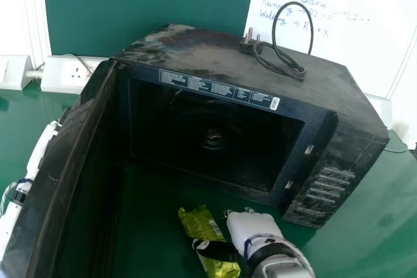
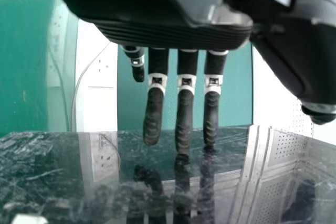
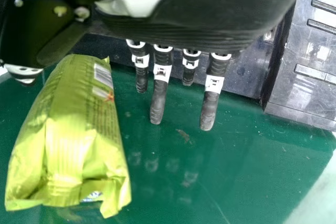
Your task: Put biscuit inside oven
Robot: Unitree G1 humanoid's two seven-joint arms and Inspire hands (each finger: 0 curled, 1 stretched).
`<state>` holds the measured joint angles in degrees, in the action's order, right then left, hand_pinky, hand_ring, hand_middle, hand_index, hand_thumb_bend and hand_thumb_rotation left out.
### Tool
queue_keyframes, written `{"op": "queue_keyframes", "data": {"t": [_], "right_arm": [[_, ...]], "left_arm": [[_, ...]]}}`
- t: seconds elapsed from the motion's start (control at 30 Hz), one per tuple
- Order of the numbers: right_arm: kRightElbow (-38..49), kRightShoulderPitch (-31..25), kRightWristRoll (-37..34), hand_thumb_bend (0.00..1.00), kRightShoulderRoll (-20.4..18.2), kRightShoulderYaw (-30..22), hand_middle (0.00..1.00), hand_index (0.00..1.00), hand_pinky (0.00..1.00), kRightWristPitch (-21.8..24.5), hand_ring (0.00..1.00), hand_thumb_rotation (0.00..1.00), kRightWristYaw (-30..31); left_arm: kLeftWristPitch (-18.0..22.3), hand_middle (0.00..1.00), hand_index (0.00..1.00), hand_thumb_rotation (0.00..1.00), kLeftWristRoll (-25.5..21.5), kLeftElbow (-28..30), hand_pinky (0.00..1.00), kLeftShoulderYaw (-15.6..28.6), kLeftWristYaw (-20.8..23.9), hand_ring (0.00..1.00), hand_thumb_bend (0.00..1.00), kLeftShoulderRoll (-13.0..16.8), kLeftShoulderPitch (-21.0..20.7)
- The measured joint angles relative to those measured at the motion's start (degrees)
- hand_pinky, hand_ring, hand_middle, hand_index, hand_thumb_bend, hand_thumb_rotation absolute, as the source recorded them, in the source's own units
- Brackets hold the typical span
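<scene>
At left, your left hand is open, its fingers straight, beyond the outer face of the door. The left wrist view gives you those fingers at a scuffed, glossy dark surface, probably that same door; whether the tips touch it, you cannot tell.

The door stands wide open, and that much of the job is done. At center, the biscuit waits outside the oven, in front of its open mouth and over the green table. The head view shows you the dark cavity and your thumb lying across the green packet; the right wrist view shows you the packet's crinkled near end and the space between its side and your fingers.

Just right of the packet, your right hand is open too, fingers straight, with the biscuit between them and the thumb but no finger curled round it. By the look of things you have reached the grasp. Left to do: close on the packet, lift it over the sill, set it down inside and let go. At far right sits the button panel.
</scene>
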<state>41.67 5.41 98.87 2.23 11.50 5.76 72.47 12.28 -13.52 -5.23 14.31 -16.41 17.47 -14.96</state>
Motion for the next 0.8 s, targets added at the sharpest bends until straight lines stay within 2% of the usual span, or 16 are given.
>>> {"op": "queue_keyframes", "data": {"t": [0.13, 0.2, 0.33, 0.43, 0.63, 0.73, 0.8], "right_arm": [[-0.4, -0.1, 0.7, 0.96, 0.0, 0.8, 0.70, 0.92, 0.41, 0.0, 0.56, 0.65, -0.1], [-0.5, -0.1, 0.7, 0.96, 0.2, 1.1, 0.71, 0.90, 0.41, -0.2, 0.57, 0.63, -0.1], [-0.6, -0.1, 0.7, 0.96, 0.5, 1.3, 0.77, 0.88, 0.47, -0.3, 0.65, 0.63, 0.0], [-0.9, 0.1, 0.5, 0.96, 0.7, 1.3, 0.71, 0.85, 0.44, -0.2, 0.60, 0.61, 0.0], [-1.5, 0.8, -0.1, 0.95, 1.2, 1.1, 0.74, 0.84, 0.47, -0.2, 0.65, 0.61, 0.1], [-1.4, 0.9, -0.7, 0.95, 1.6, 1.0, 0.76, 0.79, 0.51, -0.2, 0.70, 0.59, 0.3], [-1.1, 0.9, -0.8, 0.95, 1.8, 1.0, 0.75, 0.76, 0.51, -0.3, 0.69, 0.59, 0.8]], "left_arm": [[0.2, 0.38, 0.49, 0.05, 0.0, 0.0, 0.23, 0.0, 0.0, 0.29, 0.51, 0.0, 0.0], [0.2, 0.38, 0.49, 0.06, 0.0, 0.0, 0.23, -0.1, 0.0, 0.29, 0.51, 0.0, 0.0], [0.1, 0.38, 0.49, 0.05, 0.0, 0.1, 0.23, -0.1, 0.1, 0.29, 0.51, 0.0, 0.0], [0.0, 0.38, 0.49, 0.05, 0.0, 0.2, 0.23, -0.2, 0.3, 0.30, 0.51, 0.0, 0.0], [0.1, 0.38, 0.49, 0.06, 0.2, 0.3, 0.23, -0.2, 0.3, 0.29, 0.51, 0.0, 0.0], [0.2, 0.38, 0.49, 0.06, 0.8, 0.2, 0.24, -0.3, 0.3, 0.29, 0.51, 0.0, 0.0], [0.4, 0.38, 0.49, 0.06, 1.1, 0.1, 0.24, -0.3, 0.3, 0.30, 0.51, 0.0, -0.1]]}}
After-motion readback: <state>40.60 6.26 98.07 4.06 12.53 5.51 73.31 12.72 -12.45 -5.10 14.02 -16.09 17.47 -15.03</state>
